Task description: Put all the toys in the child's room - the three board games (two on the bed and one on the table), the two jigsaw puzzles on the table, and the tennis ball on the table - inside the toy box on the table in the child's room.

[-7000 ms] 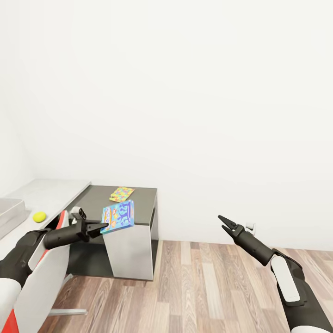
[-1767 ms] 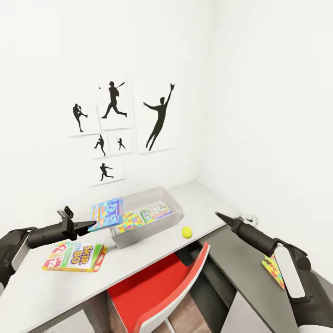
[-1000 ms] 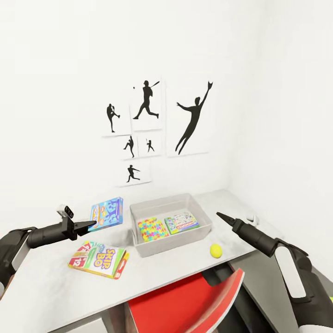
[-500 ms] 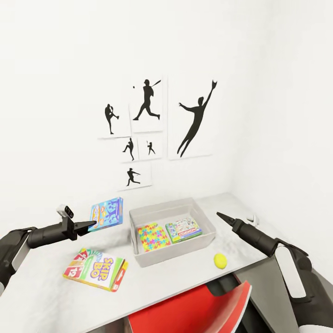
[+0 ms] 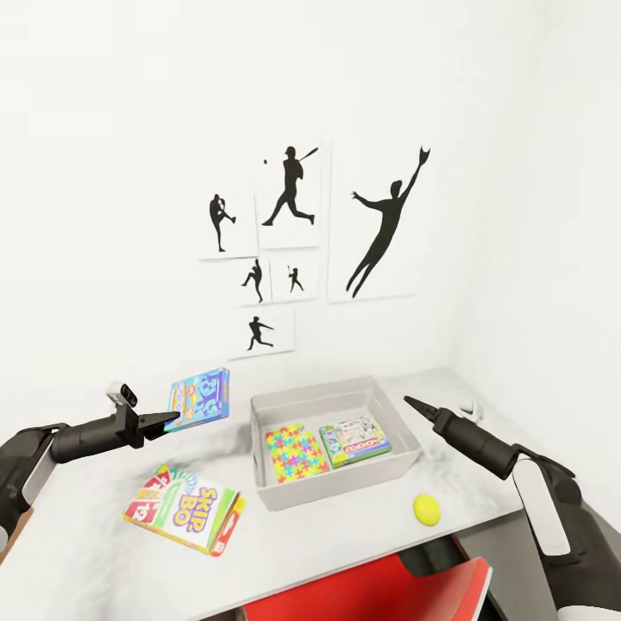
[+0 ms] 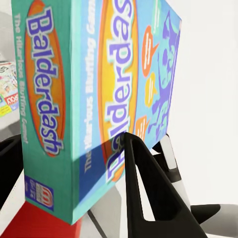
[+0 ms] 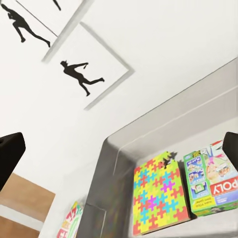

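While the left gripper (image 5: 172, 420) is clamped on the light-blue board game (image 5: 199, 398), held upright in the air above the table (image 5: 78, 552) beside the toy box (image 5: 332, 401), the right gripper (image 5: 412, 404) hangs with its fingers wide apart, empty, over the box's far corner.

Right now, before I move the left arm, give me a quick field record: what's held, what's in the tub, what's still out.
left gripper: shut on the Balderdash box, held up on edge over the table, left of the toy box
right gripper: open, holding nothing, above the toy box's right end
in toy box: jigsaw puzzle, Monopoly box, side by side
still on table: Skip-Bo box, tennis ball
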Robot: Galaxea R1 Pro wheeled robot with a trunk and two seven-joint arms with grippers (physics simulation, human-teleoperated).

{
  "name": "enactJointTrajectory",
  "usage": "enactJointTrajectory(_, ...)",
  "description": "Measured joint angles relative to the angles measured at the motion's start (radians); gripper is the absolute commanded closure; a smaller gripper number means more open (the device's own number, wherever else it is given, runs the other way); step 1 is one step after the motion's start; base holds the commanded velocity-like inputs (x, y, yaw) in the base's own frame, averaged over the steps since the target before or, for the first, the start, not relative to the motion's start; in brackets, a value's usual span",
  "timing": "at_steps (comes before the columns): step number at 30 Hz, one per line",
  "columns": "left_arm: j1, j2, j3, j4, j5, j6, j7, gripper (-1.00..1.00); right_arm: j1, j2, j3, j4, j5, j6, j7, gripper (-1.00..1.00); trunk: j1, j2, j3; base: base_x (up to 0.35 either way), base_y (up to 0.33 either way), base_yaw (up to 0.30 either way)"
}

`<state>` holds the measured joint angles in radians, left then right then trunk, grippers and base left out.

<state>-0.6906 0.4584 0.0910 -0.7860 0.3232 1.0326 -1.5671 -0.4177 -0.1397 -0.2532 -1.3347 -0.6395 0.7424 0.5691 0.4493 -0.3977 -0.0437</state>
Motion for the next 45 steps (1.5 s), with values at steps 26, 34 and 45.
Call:
enactJointTrajectory(26,0.001,0.000,0.000,0.000,0.002,0.000,0.000,1.00,0.000,0.000,0.001,0.002,0.001,-0.001,0.000,-1.00,0.000,0.000,0.000,0.046,-0.067,0.000)
enactJointTrajectory(34,0.000,0.000,0.000,0.000,0.001,0.000,0.000,1.00,0.000,0.000,0.001,0.002,0.003,-0.002,0.000,-1.00,0.000,0.000,0.000,0.092,-0.003,0.000)
enactJointTrajectory(45,0.000,0.000,0.000,0.000,0.001,0.000,0.000,1.00,0.000,-0.001,-0.001,0.001,-0.004,0.001,0.000,-1.00,0.000,0.000,0.000,0.004,0.000,0.000)
